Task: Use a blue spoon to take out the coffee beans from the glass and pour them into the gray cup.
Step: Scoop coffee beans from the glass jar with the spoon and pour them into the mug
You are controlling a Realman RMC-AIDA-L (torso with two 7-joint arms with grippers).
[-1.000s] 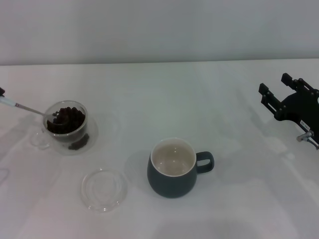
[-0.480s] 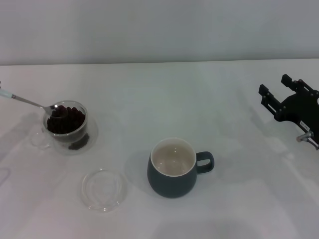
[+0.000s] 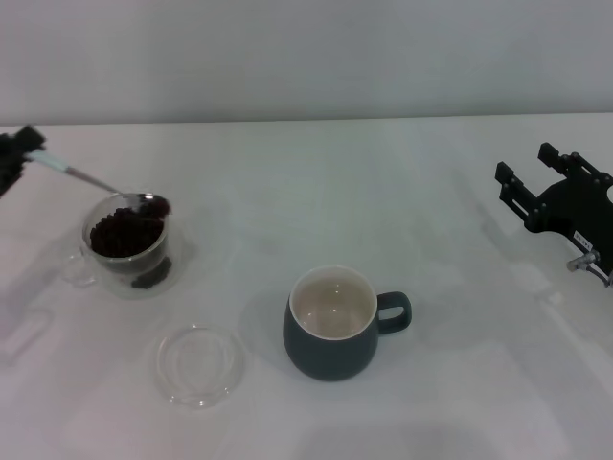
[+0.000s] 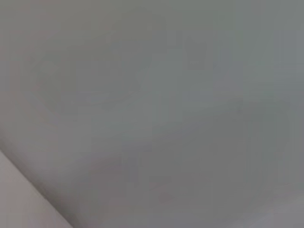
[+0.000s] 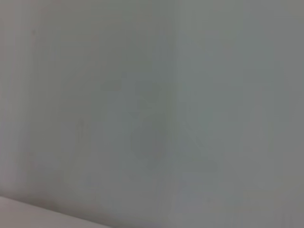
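The left gripper (image 3: 17, 158) gripped the blue spoon (image 3: 105, 187), its bowl holding coffee beans (image 3: 156, 204) over the glass (image 3: 124, 247); the right gripper (image 3: 536, 187) sat open, parked at the table's right.

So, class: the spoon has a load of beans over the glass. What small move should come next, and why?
Probably carry the blue spoon level toward the gray cup. Its bowl sits above the glass rim with coffee beans on it, held by the left gripper; the cup looks empty. The right gripper is parked at the right.
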